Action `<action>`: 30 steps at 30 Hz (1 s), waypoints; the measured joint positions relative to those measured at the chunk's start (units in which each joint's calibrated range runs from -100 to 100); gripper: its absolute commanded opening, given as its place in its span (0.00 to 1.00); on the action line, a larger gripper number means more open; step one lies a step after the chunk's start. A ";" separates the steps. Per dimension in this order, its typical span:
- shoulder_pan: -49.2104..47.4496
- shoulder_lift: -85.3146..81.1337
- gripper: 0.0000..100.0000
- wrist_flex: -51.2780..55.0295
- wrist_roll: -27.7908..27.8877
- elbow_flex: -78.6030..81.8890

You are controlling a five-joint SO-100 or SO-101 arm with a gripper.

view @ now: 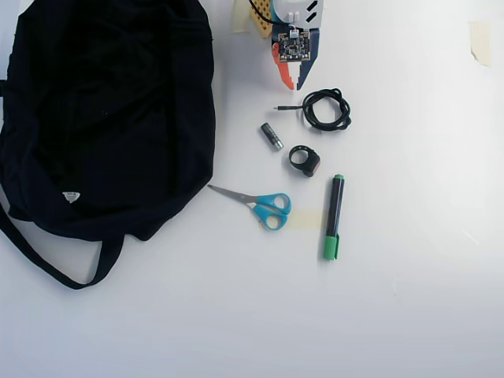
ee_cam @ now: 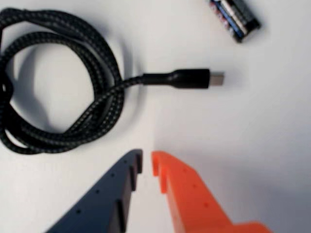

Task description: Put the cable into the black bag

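**One cable to lift, one bag to fill**

Six loose things share the white counter [view: 409, 299] in the overhead view. Going left to right: the black bag [view: 102, 110] fills the upper left of the frame, floppy, its straps trailing toward the lower left. Scissors [view: 260, 205] lie near the centre, with a battery [view: 272, 136] above them. Right of that sit a small black ring [view: 304, 160] and a green marker [view: 334, 216]. The cable [view: 327, 109] lies at upper centre, a loose coil with its plug pointing left, well apart from the bag.

The gripper [ee_cam: 146, 164] hovers just beside the cable, its blue and orange fingers nearly closed with only a narrow slit between them, holding nothing.

To do the grasp well, I judge the fingers must spread first. In the wrist view the coil sits at upper left, so the tips should shift that way and straddle the bundled strands rather than the stiff plug; pinching several loops together should keep the coil from unwinding on the way over.
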 measured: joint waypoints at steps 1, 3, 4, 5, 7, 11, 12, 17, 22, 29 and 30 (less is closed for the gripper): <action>0.00 0.00 0.02 0.00 0.00 0.00; 0.00 0.00 0.02 0.00 0.00 0.00; 0.00 0.00 0.02 0.00 0.00 0.00; 0.00 0.00 0.02 0.00 0.00 0.00; 0.00 0.00 0.02 0.00 0.00 0.00; 0.00 0.00 0.02 0.00 0.00 0.00; 0.00 0.00 0.02 0.00 0.00 0.00; 0.00 0.00 0.02 0.00 0.00 0.00; -0.29 0.00 0.02 -3.86 -0.39 0.00; -0.37 5.48 0.02 -22.24 -0.39 -0.79; -0.37 7.56 0.02 -25.93 -0.39 -1.65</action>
